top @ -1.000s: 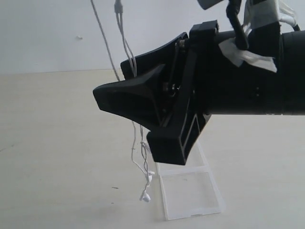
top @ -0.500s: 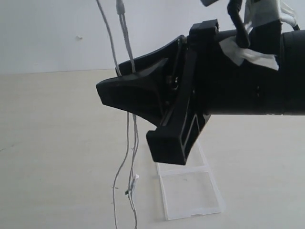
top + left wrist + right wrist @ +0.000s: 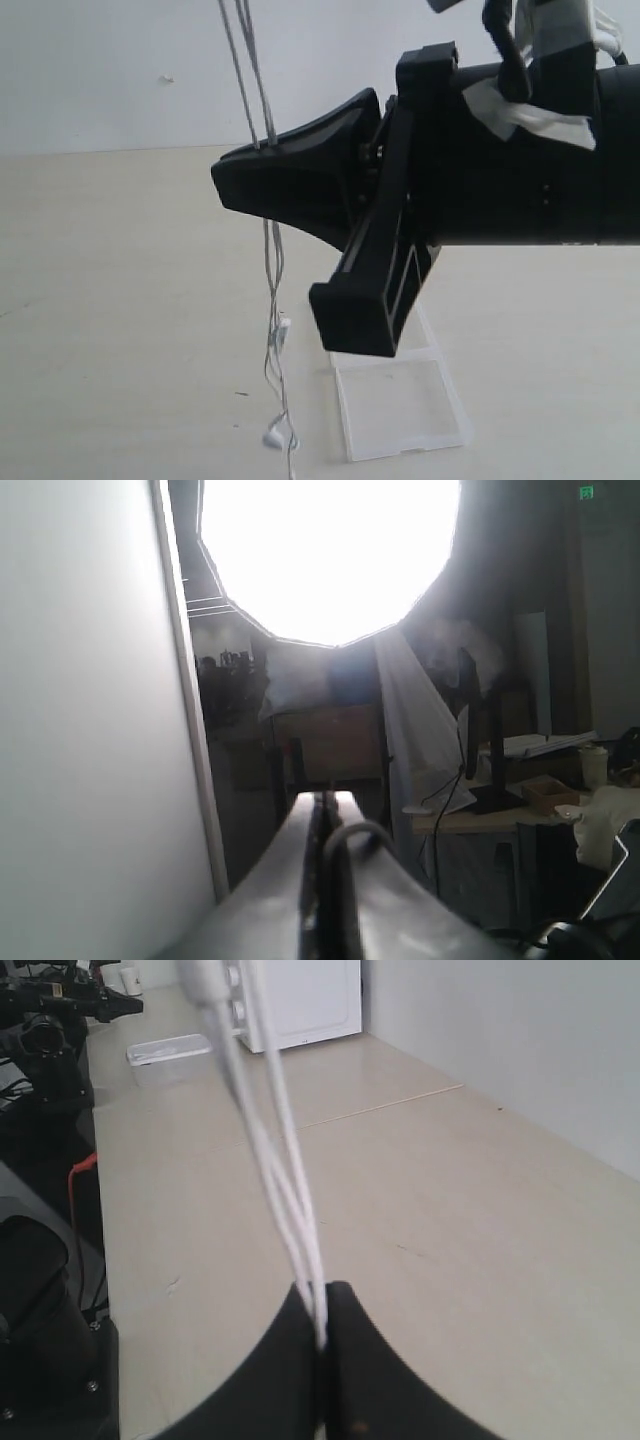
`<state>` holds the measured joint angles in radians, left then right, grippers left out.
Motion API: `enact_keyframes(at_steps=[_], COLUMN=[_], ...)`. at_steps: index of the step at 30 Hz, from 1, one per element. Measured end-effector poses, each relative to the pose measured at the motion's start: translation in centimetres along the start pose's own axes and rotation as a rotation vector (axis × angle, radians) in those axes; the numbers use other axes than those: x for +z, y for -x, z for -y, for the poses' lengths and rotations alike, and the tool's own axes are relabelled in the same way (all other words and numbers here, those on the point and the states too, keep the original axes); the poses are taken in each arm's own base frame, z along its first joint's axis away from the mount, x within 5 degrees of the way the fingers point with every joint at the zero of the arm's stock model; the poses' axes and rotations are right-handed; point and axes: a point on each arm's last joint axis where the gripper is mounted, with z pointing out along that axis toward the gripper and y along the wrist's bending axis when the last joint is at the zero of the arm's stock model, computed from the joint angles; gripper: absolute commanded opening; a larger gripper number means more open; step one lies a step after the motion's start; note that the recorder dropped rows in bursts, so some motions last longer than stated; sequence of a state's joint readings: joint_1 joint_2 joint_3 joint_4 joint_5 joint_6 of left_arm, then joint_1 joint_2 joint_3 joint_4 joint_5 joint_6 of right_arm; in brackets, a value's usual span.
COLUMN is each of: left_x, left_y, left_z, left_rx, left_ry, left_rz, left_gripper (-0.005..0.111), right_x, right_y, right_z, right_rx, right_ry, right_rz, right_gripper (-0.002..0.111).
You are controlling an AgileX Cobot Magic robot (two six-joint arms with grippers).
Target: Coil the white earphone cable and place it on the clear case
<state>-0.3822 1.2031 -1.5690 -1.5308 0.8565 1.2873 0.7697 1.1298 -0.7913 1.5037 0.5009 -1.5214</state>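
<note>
The black right arm (image 3: 520,150) fills the upper right of the exterior view, reaching toward centre above the pale desk (image 3: 120,300). Its right fingers (image 3: 240,170) are clenched on the cable (image 3: 272,260); the wrist view shows the white strands pinched between the closed tips (image 3: 325,1305). The case (image 3: 400,405) lies flat on the desk at lower centre-right, partly hidden behind the arm. The cable runs from the top edge of the frame down through the fingers and hangs left of the case, apart from it. An earbud (image 3: 272,438) dangles at the bottom, near the desk. The left fingers (image 3: 325,810) are pressed together; whether they hold anything cannot be told.
</note>
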Motion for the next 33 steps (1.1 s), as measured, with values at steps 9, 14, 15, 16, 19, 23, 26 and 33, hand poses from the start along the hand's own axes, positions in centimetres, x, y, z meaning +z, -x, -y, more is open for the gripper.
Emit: enact_keyframes(at_steps=[9, 14, 15, 16, 19, 23, 26, 33], left_x=[-0.9, -2.5, -2.9, -3.3, -4.4, -5.4, -6.1, -6.9], left_y=[-0.1, 0.8, 1.0, 1.2, 1.3, 0.9, 0.3, -1.1], left_z=[0.7, 1.5, 1.7, 1.9, 2.3, 2.8, 3.1, 2.9], left_rx=[0.069, 0.133, 0.147, 0.154, 0.186, 0.23, 0.247, 0.233], left_ry=[0.035, 0.099, 0.121, 0.139, 0.196, 0.232, 0.238, 0.254], left_rz=[-0.105, -0.149, -0.164, -0.177, -0.249, -0.366, -0.47, -0.639], left_gripper=[0.0, 0.0, 0.0, 0.0, 0.0, 0.0, 0.0, 0.0], right_x=[-0.3, -1.2, -1.4, -1.4, -1.5, -1.5, -1.5, -1.5], right_y=[0.2, 0.8, 0.9, 0.8, 0.8, 0.8, 0.8, 0.8], right_z=[-0.2, -0.4, -0.5, -0.4, -0.5, -0.5, -0.4, -0.4], right_rx=[0.006, 0.005, 0.008, 0.01, 0.014, 0.024, 0.029, 0.04], right_ry=[-0.002, -0.028, -0.03, -0.033, -0.035, -0.038, -0.04, -0.04], right_rz=[0.012, 0.038, 0.04, 0.036, 0.03, 0.029, 0.029, 0.029], right_gripper=[0.0, 0.0, 0.0, 0.0, 0.0, 0.0, 0.0, 0.0])
